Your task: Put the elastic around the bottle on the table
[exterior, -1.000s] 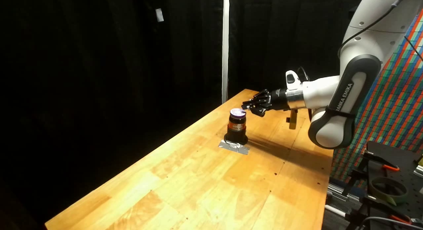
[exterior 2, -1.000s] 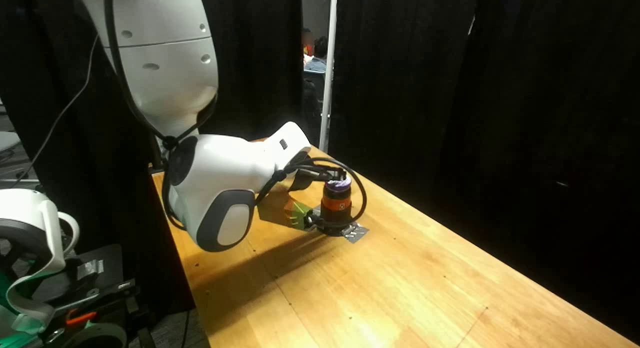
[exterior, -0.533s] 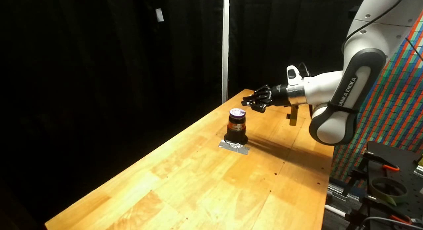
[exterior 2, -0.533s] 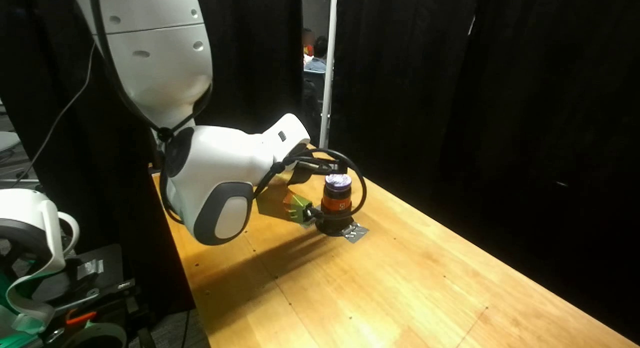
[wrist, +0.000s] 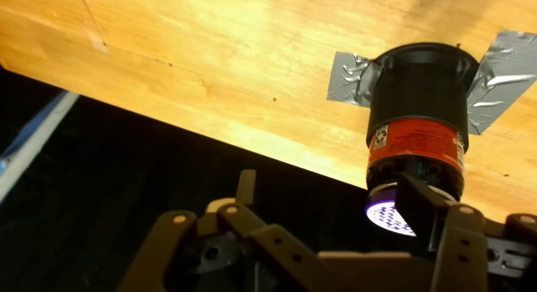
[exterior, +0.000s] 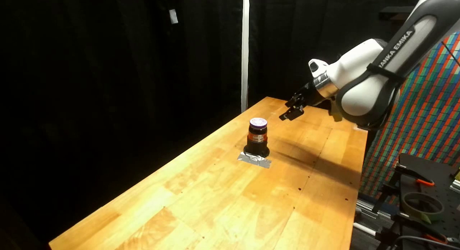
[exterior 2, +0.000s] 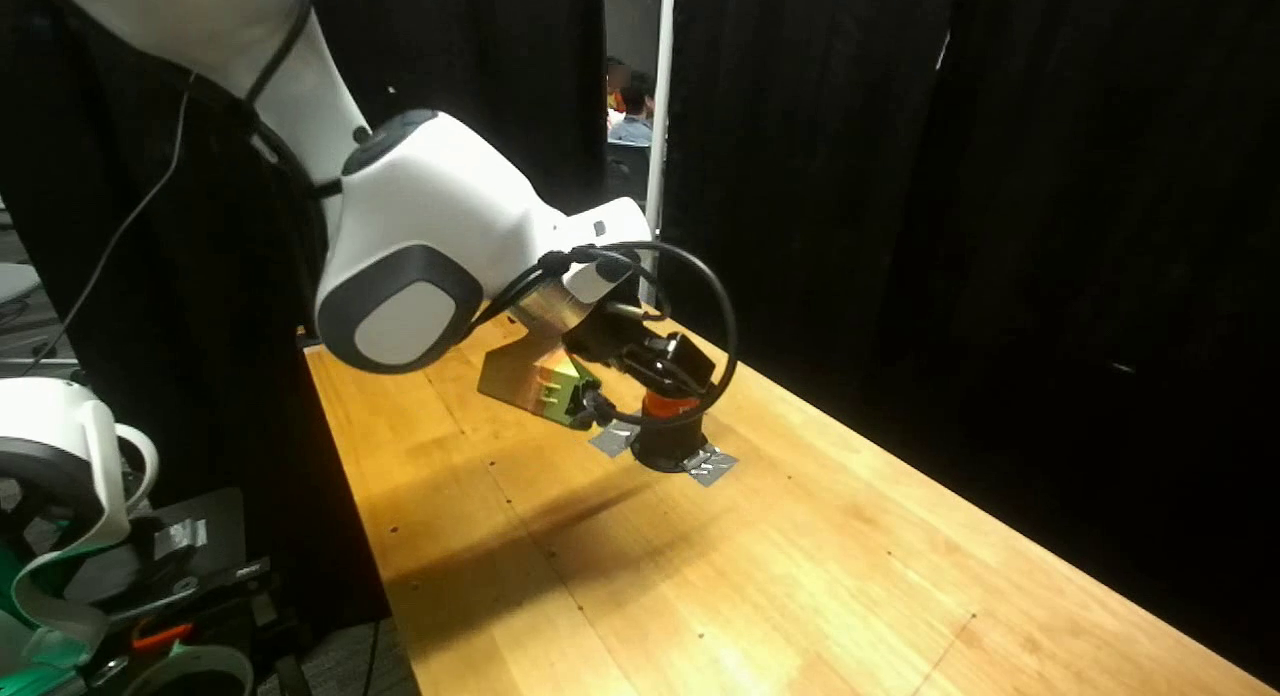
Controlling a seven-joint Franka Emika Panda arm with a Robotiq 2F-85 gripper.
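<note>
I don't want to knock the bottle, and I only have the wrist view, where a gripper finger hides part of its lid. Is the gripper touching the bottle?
Observer: No: in an exterior view, a stretch of table shows between the gripper and the bottle.
Operator: Good. Is the gripper level or slanted?
Observer: Slanted: in both exterior views it points obliquely down toward the table.
Operator: Anything loose, out of my sight, that might snag?
Observer: Possibly: in an exterior view, a black cable bows out from the arm in a wide loop.
</note>
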